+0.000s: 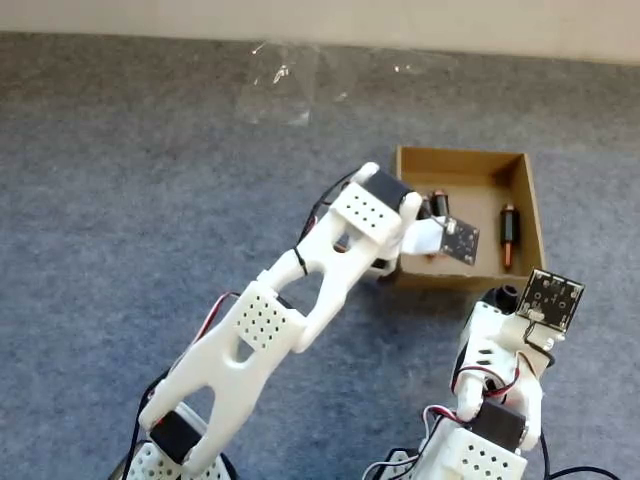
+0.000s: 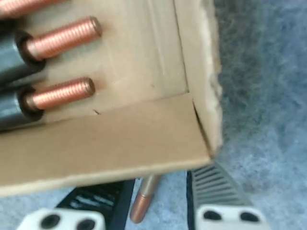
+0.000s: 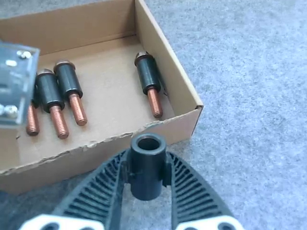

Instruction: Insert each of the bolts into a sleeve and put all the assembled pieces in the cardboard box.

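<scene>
The cardboard box point(image 1: 532, 205) lies on grey carpet and holds several assembled pieces, black sleeves with copper bolts through them point(image 3: 148, 79) point(image 3: 67, 88) point(image 2: 57, 93). My right gripper point(image 3: 146, 175) stands just outside the box's near wall, shut on an upright black sleeve point(image 3: 146, 165) whose bore is empty. My left gripper point(image 2: 160, 191) hangs just outside a box wall point(image 2: 105, 143) near a corner. A bare copper bolt point(image 2: 141, 201) shows inside it, partly hidden by that wall, so its hold is unclear. The left arm point(image 1: 340, 240) reaches to the box's left side.
A clear plastic bag point(image 1: 285, 80) lies on the carpet behind the box. The left arm's camera board point(image 3: 14, 81) hangs over the box's left part, covering one piece. The right arm point(image 1: 500, 350) stands near the box's front right corner.
</scene>
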Motion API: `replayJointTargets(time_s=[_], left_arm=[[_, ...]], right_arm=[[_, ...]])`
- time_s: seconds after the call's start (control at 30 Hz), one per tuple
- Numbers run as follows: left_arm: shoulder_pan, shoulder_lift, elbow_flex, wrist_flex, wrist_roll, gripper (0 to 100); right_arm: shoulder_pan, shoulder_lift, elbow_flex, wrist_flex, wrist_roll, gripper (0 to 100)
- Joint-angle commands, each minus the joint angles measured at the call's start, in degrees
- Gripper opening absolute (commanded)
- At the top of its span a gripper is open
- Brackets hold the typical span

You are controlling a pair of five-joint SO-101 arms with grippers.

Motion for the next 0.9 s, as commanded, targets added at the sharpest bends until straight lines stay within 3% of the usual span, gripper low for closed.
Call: replayJointTargets(time_s=[0.0,0.13,0.6,0.87], left_arm=[[2.59,-0.13,-1.36,-2.55,0.35,10],[4.70,-0.31,-1.36,-2.55,0.26,3],[2.07,-0.40,-1.27,-2.02,0.70,2],[-2.15,-0.48,-1.27,-1.76,14.15,2]], right_arm=[[0.22,-0.57,0.84,-2.42,-0.09,0.4],[0.22,-0.57,0.92,-2.42,-0.09,0.4],[0.22,-0.57,1.01,-2.42,-0.09,0.4],[0.13,-0.57,1.10,-2.42,-0.09,0.4]])
